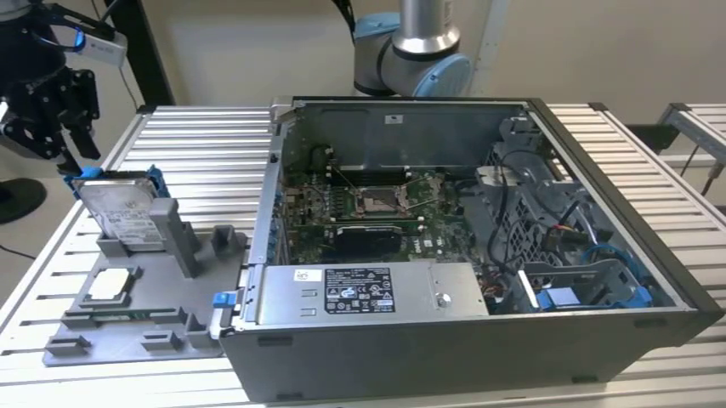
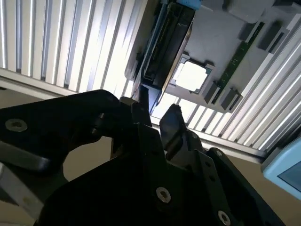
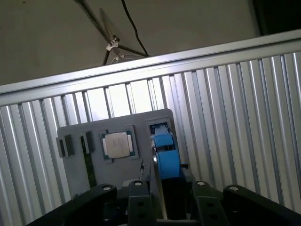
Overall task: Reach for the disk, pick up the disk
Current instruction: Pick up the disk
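Note:
The disk (image 1: 119,211) stands on edge in a slot of the grey holder (image 1: 136,327) at the exterior view's left, its silver face and white label showing and a blue bracket around it. My black gripper (image 1: 70,157) hangs just over the disk's upper corner, open. In the first wrist view the disk (image 3: 164,155) appears edge-on, and the gripper (image 3: 168,190) has a finger on either side of it with a gap to each. In the second wrist view the disk (image 2: 164,47) lies just beyond the spread fingertips (image 2: 171,117).
A small square silver chip (image 1: 110,283) sits in the holder beside the disk. An open computer case (image 1: 635,323) takes up the table's middle, with a labelled grey box (image 1: 363,293) along its front. The arm's base (image 1: 409,51) stands behind it. Ribbed aluminium table (image 1: 193,144) surrounds the holder.

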